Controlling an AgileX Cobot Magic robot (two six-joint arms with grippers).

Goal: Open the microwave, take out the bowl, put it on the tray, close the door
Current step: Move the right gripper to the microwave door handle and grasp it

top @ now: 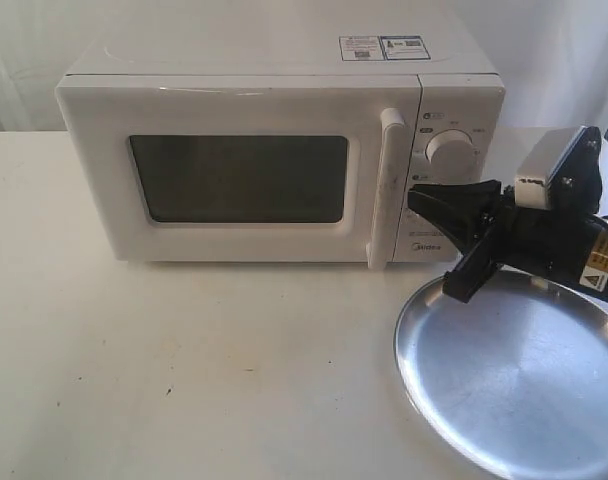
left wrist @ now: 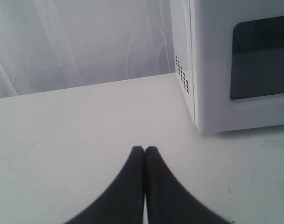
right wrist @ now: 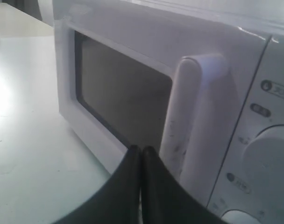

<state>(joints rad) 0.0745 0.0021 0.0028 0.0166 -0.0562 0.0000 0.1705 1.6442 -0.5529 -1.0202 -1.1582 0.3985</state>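
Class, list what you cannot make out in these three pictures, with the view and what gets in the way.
- Bowl: in no view; the microwave has its door shut, and the dark window shows nothing.
- Tray: exterior view, cut by bottom and right edges.
- Panel labels: exterior view, too small; right gripper covers some.
- Left gripper: missing from exterior view.

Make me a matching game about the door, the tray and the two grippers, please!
Things:
1. door
2. tray
3. right gripper
4. left gripper

Clues:
A. shiny silver
B. white with a dark window
C. tips close to the handle
D. over the table, near the side vents

Pairs: 1-B, 2-A, 3-C, 4-D
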